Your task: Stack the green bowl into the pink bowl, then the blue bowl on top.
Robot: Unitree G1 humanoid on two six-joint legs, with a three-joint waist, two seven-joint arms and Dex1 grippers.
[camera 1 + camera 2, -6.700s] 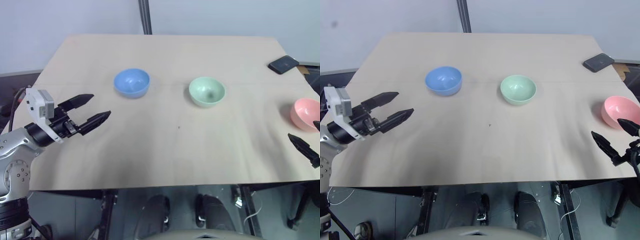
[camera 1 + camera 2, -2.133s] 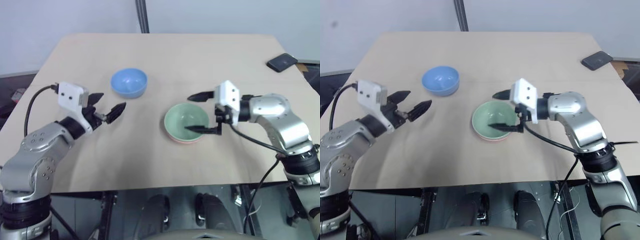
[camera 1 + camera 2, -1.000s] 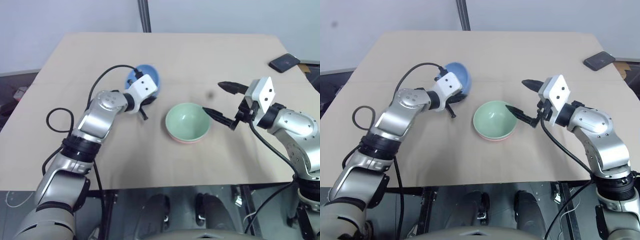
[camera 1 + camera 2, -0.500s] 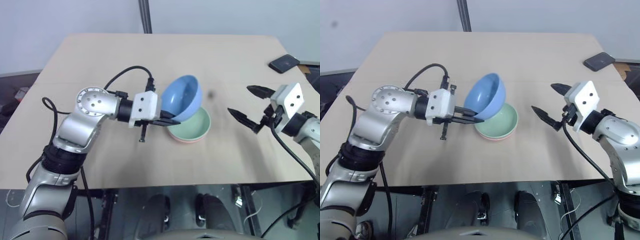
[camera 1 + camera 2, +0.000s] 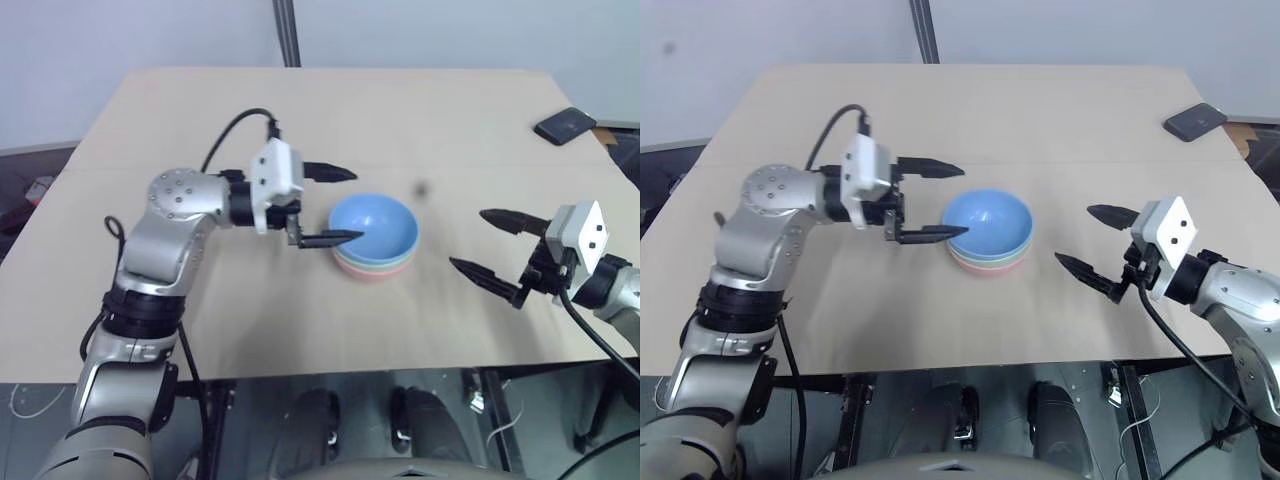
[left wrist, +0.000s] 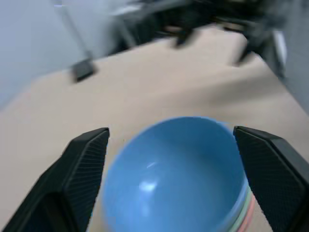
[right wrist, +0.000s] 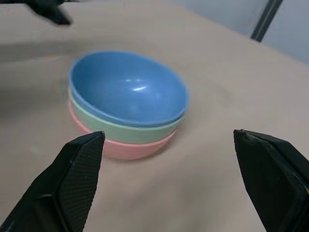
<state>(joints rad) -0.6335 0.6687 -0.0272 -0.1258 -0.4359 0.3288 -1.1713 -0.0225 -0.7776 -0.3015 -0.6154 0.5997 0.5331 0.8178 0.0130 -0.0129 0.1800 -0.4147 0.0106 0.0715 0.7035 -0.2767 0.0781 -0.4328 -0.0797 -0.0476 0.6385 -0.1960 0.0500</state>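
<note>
Blue bowl (image 7: 126, 89) nested atop green bowl (image 7: 130, 130), pink bowl (image 7: 126, 150)

Both arms reach inward, left pincer (image 5: 335, 205) and right pincer (image 5: 487, 243) spread wide.

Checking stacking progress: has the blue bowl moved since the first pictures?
Yes. The blue bowl went from the far left of the table rightward and nearer, into the green bowl on the pink bowl.

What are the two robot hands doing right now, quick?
Left gripper: jaws open, holding nothing.
Right gripper: jaws open, holding nothing.
</note>
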